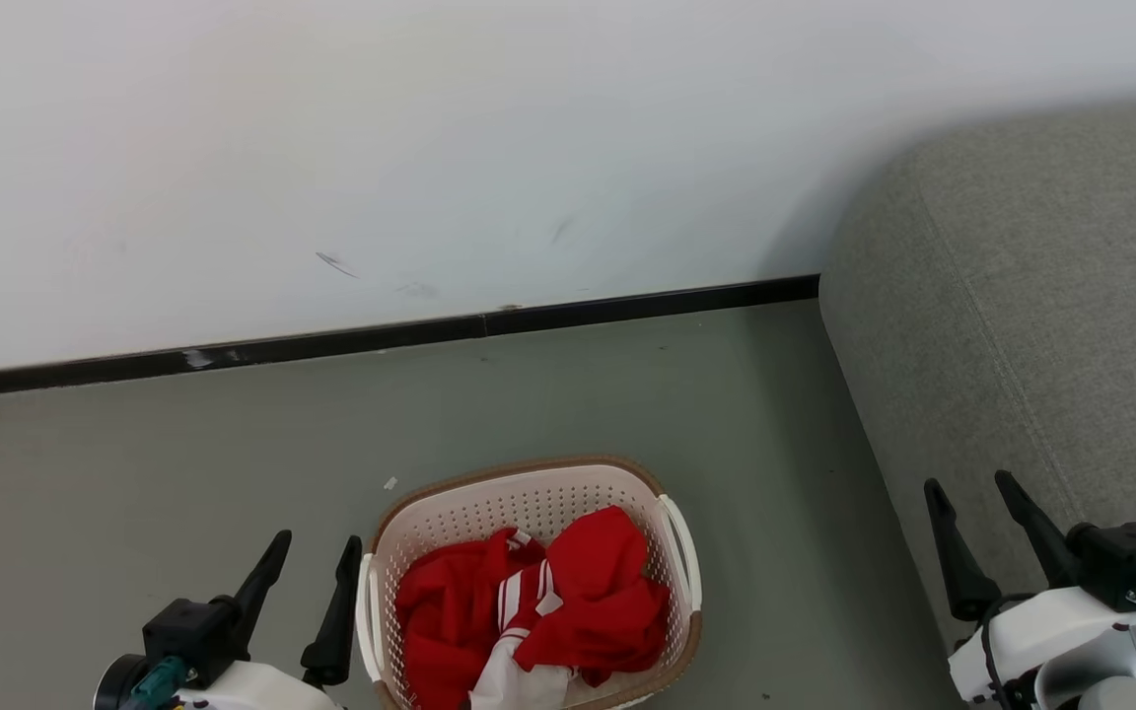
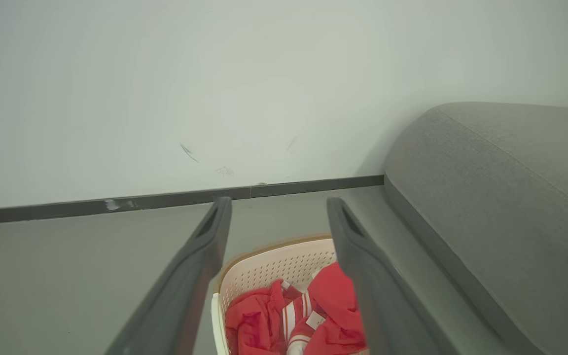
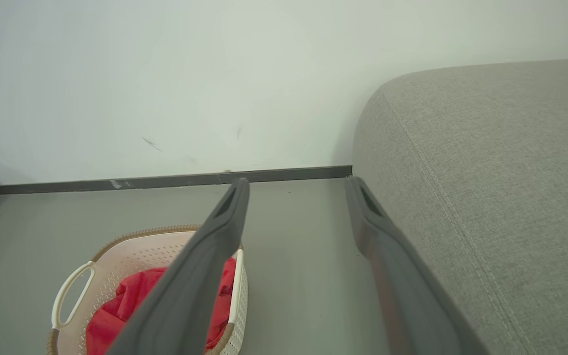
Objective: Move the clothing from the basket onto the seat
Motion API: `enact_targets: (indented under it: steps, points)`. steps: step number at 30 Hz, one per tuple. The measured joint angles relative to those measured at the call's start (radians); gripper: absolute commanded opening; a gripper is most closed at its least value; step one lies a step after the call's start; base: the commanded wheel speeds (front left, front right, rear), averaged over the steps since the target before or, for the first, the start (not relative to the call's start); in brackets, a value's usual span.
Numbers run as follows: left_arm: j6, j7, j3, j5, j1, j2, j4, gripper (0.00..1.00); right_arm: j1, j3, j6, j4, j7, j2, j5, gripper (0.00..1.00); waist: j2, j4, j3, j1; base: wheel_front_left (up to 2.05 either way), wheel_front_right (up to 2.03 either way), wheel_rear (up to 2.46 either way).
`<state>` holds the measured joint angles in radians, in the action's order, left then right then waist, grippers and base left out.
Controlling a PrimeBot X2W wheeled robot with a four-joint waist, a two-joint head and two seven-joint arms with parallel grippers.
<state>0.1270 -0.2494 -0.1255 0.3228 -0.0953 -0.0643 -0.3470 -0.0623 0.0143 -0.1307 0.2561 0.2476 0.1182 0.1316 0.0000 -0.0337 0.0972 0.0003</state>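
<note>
Red clothing (image 1: pixel 529 602) lies heaped in the cream basket (image 1: pixel 519 465) on the floor (image 1: pixel 183 473), just right of the left gripper (image 1: pixel 319 540), whose fingers stand apart, holding nothing. The right gripper (image 1: pixel 968 483), likewise spread and holding nothing, sits farther off, by the grey seat (image 1: pixel 1022 296). The left arm looks nearer, so its reach would be rightward and down.

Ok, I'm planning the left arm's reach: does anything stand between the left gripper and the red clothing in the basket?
Only the left wall of the laundry basket, beside the open left gripper. The basket has no lid and the red clothing lies exposed inside, so from above nothing visible blocks it.
</note>
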Motion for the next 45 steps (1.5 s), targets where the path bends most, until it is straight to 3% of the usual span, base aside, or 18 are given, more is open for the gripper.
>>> enact_targets:
  steps: [31,45]
  points:
    - [0.000,0.000,-0.081,-0.031,-0.178,-0.026,-0.085,1.00,-0.074,0.001,0.000,-0.078,0.000,-0.037,-0.002,1.00,-0.0001,-0.086,0.240,-0.0001,0.00,0.00,0.00]
    - [-0.012,0.040,-0.129,-0.104,-0.263,-0.025,-0.110,1.00,-0.140,-0.035,0.000,-0.083,0.000,-0.055,0.004,1.00,0.0000,-0.125,0.372,-0.0001,0.00,0.00,0.00]
